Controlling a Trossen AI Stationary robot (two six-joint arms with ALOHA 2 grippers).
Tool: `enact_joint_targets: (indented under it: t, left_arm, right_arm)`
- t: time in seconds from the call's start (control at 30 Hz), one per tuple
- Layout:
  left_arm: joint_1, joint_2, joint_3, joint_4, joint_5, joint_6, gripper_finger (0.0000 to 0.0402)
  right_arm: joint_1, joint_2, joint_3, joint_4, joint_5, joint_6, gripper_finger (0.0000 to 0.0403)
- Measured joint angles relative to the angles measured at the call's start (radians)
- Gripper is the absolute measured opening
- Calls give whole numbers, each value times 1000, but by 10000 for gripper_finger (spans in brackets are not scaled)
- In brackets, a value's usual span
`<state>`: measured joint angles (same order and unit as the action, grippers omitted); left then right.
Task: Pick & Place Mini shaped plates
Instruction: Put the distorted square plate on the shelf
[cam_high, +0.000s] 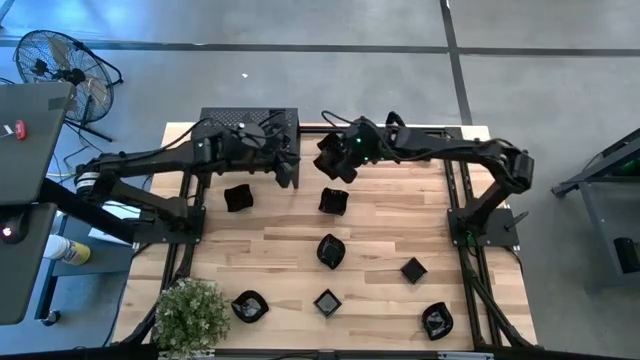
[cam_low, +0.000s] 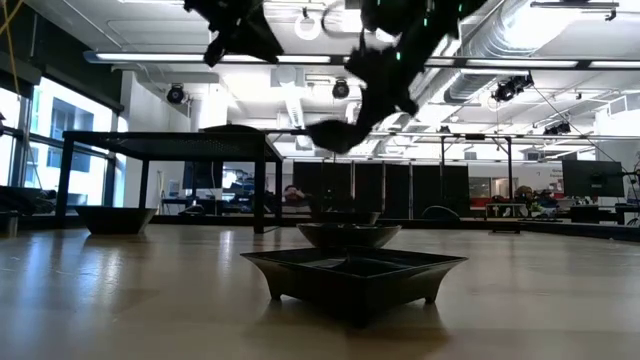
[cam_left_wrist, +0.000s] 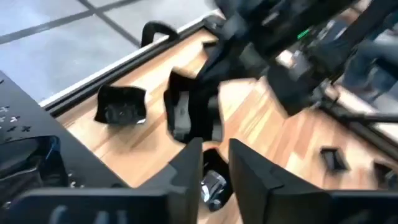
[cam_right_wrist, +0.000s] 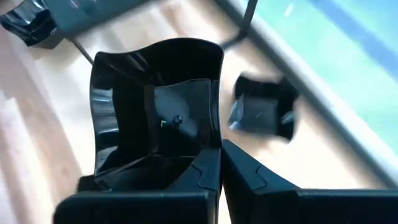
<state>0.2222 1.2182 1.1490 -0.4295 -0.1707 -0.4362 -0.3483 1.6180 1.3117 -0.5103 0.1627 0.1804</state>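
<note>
The right gripper (cam_high: 333, 163) pinches a plate (cam_right_wrist: 155, 112) by its rim, high above the table (cam_high: 260, 240). The left gripper (cam_high: 285, 170), its fingers a little apart, holds nothing near the shelf (cam_high: 250, 122).

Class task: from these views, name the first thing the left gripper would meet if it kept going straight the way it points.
Probably the black plate held by the right gripper, which lies directly ahead of the left gripper in the left wrist view. Depth between them is unclear.
</note>
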Motion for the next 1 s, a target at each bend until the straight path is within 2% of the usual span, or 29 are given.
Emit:
enact_joint_targets:
  t: [0.17,0.3,0.4,0.67,0.77,0.93,1.0]
  left_arm:
    - [0,80,81,4,-41,80,124]
    - [-1,122,131,-19,-99,112,128]
    - [-1,134,143,-18,-102,132,129]
    - [-1,136,149,-15,-127,144,119]
    - [-1,136,149,-15,-147,140,91]
    - [0,136,147,-20,-138,136,13]
    - [2,131,147,-24,-141,112,9]
  right_arm:
    - [102,-13,114,-52,216,-145,2]
    - [156,-13,175,-46,325,-211,3]
    - [179,-13,207,-44,385,-267,2]
    - [194,-12,221,13,378,-322,2]
    - [194,-12,221,15,366,-320,2]
    - [194,-12,221,21,355,-315,4]
    - [195,-12,221,25,356,-308,6]
